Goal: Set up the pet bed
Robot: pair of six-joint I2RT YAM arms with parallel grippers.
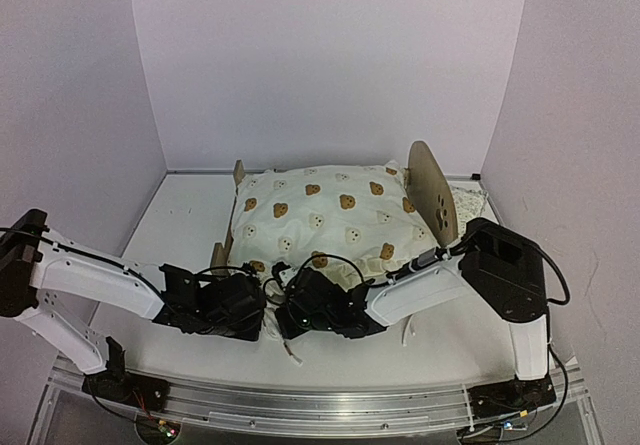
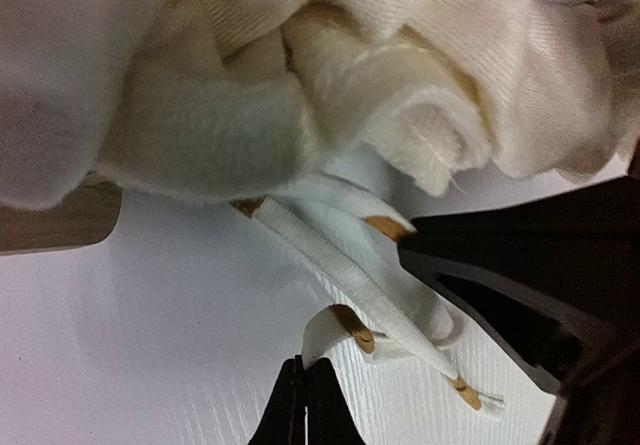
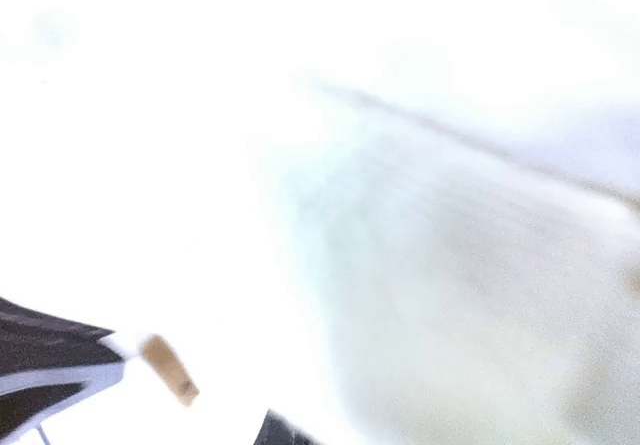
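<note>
The pet bed [image 1: 432,190] stands mid-way across the table [image 1: 190,215], headboard at 3 o'clock, under a cream bear-print quilt [image 1: 330,215]. At the quilt's 6 o'clock edge the left jaws and right jaws are clenched side by side. A white tie [image 2: 340,275] meets the left tips, but I cannot tell whether it is pinched.

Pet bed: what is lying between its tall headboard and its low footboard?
A puffy cream quilt with bear faces fills the whole stretch between the headboard and the footboard. The top view shows it.
</note>
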